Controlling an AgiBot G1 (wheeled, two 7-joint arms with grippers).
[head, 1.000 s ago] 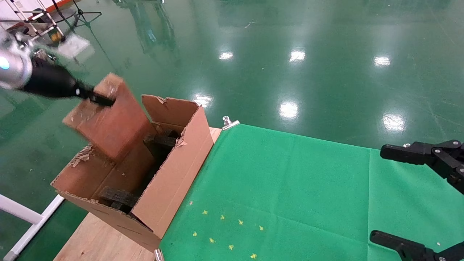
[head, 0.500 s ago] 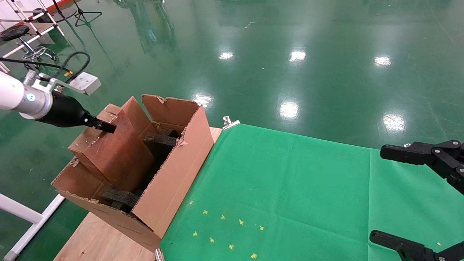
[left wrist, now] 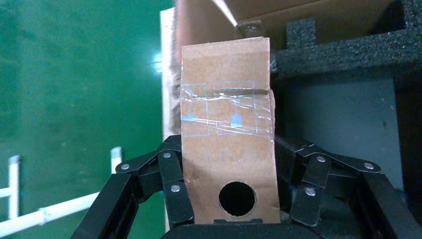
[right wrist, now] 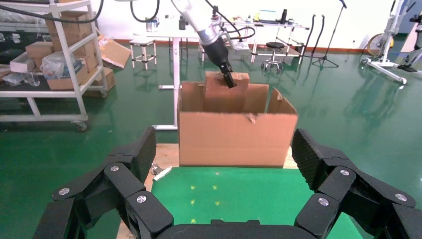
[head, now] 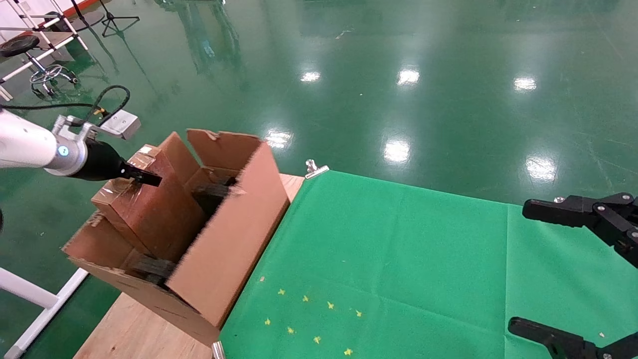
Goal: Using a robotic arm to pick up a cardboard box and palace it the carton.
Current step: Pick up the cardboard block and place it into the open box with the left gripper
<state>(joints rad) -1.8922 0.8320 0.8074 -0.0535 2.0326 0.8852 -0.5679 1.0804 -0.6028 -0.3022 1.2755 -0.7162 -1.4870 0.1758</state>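
The robotic arm (head: 25, 145), on the robot's left, is lowering the cardboard box (head: 149, 207) into the carton (head: 224, 249). A second ago the box was raised clear above the carton's torn left edge. Half a second ago its lower end had entered the opening. Now it is sitting deeper still, tilted, with its upper end projecting above the rim. The left gripper (head: 144, 177) is clamping that upper end. The carton itself is shifting: its near wall and tall flaps are standing slightly left of where they were. Judgement: the insertion is well advanced but not complete, and the box is probably pressing on the carton or its contents.

The left wrist view is showing what the head view cannot: both sets of fingers (left wrist: 174, 191) are closing on the taped box's sides just beside its round hole (left wrist: 237, 198), and black foam blocks (left wrist: 348, 50) are lying right next to the box's far end, inside the carton. How much clearance remains cannot be told.

On the right, the right gripper (head: 573, 271) is hanging open and idle over the green cloth (head: 398, 259). Its wrist view is showing the carton from the front, with the box top and the left gripper (right wrist: 229, 79) rising above the rear flaps.
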